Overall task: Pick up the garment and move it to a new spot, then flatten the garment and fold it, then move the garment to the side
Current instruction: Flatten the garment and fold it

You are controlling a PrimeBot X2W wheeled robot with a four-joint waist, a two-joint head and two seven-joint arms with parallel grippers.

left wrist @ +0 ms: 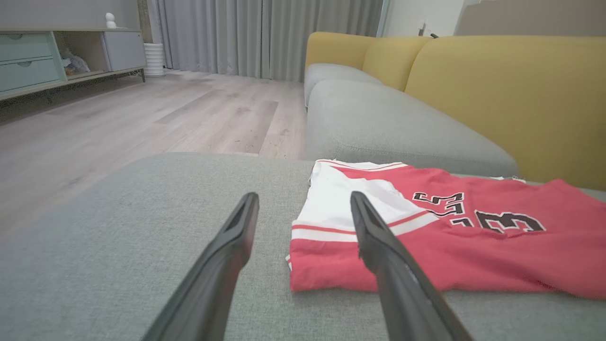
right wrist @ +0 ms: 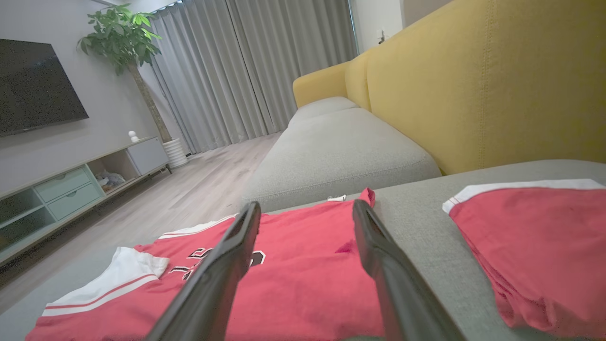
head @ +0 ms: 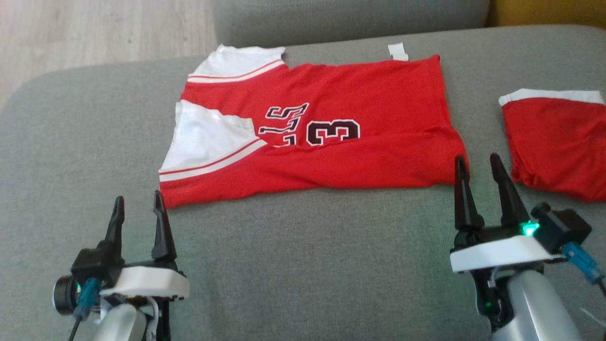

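Garment [head: 378, 109] lettering [head: 312, 125] partly hidden; second garment [head: 558, 142] cropped right

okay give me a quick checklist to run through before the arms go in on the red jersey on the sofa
1. The left gripper is open and empty: ok.
2. The right gripper is open and empty: ok.
3. The red jersey lies flat on the grey cushion: ok, with shallow wrinkles along its near edge.
4. Each gripper is lined up with a near corner, left at the white-trimmed end and right at the hem end: ok.
5. The second red garment is apart from the jersey: ok, bare cushion shows between them.
6. Fingertips are clear of the fabric: cannot tell, especially on the right.
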